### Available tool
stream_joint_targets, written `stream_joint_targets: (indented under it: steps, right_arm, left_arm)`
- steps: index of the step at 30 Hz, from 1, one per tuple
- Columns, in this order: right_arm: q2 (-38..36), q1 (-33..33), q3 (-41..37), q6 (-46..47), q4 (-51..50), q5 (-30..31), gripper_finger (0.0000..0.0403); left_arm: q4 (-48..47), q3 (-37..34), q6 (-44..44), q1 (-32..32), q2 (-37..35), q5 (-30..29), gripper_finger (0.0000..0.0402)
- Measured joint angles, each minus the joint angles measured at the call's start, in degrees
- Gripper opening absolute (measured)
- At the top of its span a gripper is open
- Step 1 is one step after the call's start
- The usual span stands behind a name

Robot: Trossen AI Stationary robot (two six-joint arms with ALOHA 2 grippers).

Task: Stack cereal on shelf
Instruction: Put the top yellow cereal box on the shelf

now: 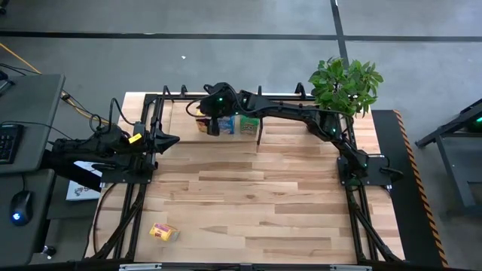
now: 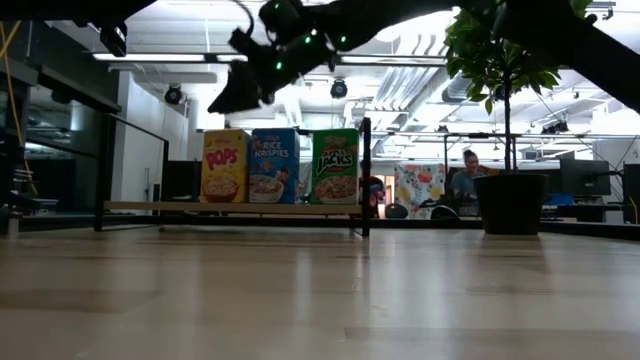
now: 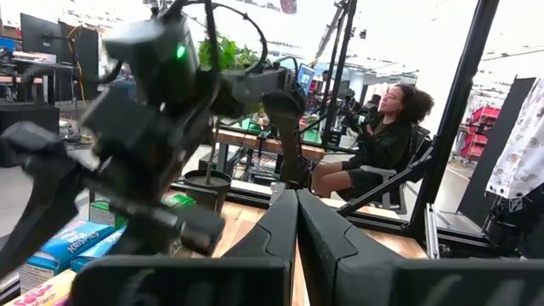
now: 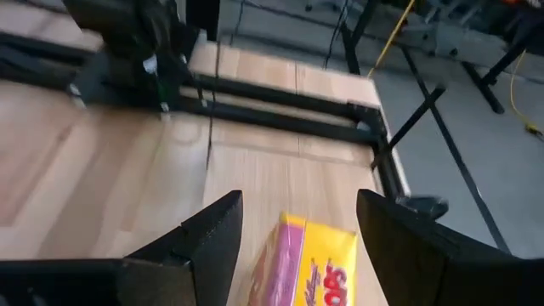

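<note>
Three cereal boxes stand upright side by side on the shelf board (image 2: 230,207), left of its black divider (image 2: 365,175): yellow (image 2: 224,165), blue (image 2: 273,165), green (image 2: 335,165). They also show in the high view, yellow (image 1: 201,125), blue (image 1: 227,125), green (image 1: 248,124). My right gripper (image 1: 213,123) hangs open above the yellow box (image 4: 316,263), its fingers on either side and clear of it; in the low view the gripper (image 2: 232,98) is above the box tops. Another yellow box (image 1: 163,232) lies flat on the table near the near left corner. My left gripper (image 1: 175,140) waits shut and empty at the table's left.
A potted plant (image 1: 346,86) stands at the far right, beside the shelf. The right arm (image 1: 301,117) reaches across over the shelf from its base at the right. A person (image 2: 465,180) sits beyond the table's far edge. Bare tabletop (image 1: 256,196) lies between the shelf and the near edge.
</note>
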Motion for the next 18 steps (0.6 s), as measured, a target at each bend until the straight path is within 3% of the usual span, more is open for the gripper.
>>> stream_joint_targets:
  steps: [3,11,18]
  right_arm:
    - [-1.95,0.02,0.02,1.04,-0.51,-3.54,0.0225]
    - [-4.18,0.75,0.12,9.74,-3.59,-24.78,0.0225]
    - [-4.09,2.70,0.10,8.99,-11.06,-25.77,0.0225]
  left_arm:
    - [-0.02,0.00,0.02,-0.01,-0.01,0.01,0.0003]
    - [-0.01,0.00,0.02,0.00,-0.01,0.40,0.0003]
    - [-0.04,0.00,0.02,0.01,0.00,0.43,0.0003]
